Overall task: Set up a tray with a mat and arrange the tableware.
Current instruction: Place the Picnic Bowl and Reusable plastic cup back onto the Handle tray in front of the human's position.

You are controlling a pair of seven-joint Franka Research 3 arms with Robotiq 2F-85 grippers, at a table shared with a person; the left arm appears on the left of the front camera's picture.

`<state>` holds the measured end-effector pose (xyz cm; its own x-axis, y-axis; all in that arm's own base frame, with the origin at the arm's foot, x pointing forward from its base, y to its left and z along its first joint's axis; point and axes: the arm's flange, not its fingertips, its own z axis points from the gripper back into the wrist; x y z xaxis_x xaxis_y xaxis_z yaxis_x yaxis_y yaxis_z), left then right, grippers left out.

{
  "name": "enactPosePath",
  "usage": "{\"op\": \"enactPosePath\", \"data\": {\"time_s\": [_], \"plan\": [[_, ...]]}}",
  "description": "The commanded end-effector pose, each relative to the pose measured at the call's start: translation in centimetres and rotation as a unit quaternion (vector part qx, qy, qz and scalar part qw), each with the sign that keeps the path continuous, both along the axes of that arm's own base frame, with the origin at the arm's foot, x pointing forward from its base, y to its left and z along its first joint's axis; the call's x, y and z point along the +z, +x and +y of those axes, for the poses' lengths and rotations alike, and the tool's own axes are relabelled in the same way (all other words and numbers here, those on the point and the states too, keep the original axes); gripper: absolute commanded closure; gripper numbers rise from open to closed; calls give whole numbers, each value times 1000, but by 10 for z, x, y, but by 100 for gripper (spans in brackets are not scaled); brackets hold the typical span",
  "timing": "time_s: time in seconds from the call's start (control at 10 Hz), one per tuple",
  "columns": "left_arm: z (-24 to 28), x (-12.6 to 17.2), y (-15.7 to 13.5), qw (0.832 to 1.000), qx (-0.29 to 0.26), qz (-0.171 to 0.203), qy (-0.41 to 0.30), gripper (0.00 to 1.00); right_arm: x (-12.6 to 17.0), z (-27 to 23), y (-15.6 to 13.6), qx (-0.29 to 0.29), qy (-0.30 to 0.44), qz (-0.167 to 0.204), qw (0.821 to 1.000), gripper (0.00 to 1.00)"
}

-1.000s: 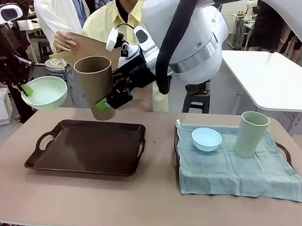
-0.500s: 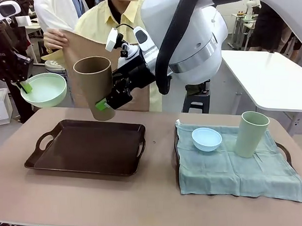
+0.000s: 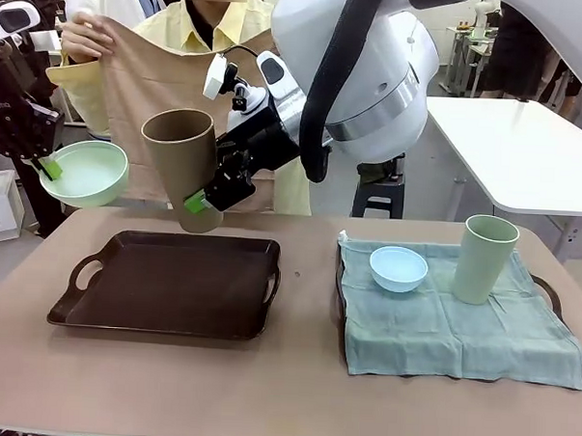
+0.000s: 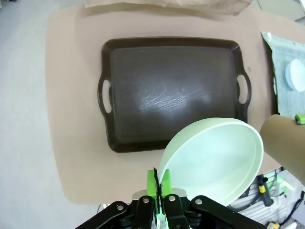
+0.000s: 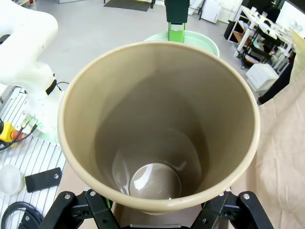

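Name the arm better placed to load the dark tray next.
Right, probably. The right pincer holds the tall brown plastic tumbler over the dark rectangular tray, near its back edge; the left pincer holds the mint green bowl off toward the tray's left end. The person's tan cloth is not yet laid.

The brown tumbler, mint bowl, blue bowl and pale green tumbler all look like smooth matte plastic, the dark tray has a slight sheen with faint scuffs – the blue-green mat is soft wrinkly cloth, and the tabletop is flat matte beige.
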<state>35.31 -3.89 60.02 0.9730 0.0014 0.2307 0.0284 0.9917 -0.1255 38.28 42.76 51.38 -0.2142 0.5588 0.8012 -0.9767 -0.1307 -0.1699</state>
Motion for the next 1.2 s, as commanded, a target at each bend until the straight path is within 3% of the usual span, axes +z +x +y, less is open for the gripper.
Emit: {"op": "enactPosePath", "data": {"time_s": [0.0,1.1], "plan": [[0,0,-1,1000,-5,-6,-5,100,-1,1,-1,6,0,-6,1000,22],[0,0,-1,1000,-5,-6,-5,100,-1,1,-1,6,0,-6,1000,22]]}}
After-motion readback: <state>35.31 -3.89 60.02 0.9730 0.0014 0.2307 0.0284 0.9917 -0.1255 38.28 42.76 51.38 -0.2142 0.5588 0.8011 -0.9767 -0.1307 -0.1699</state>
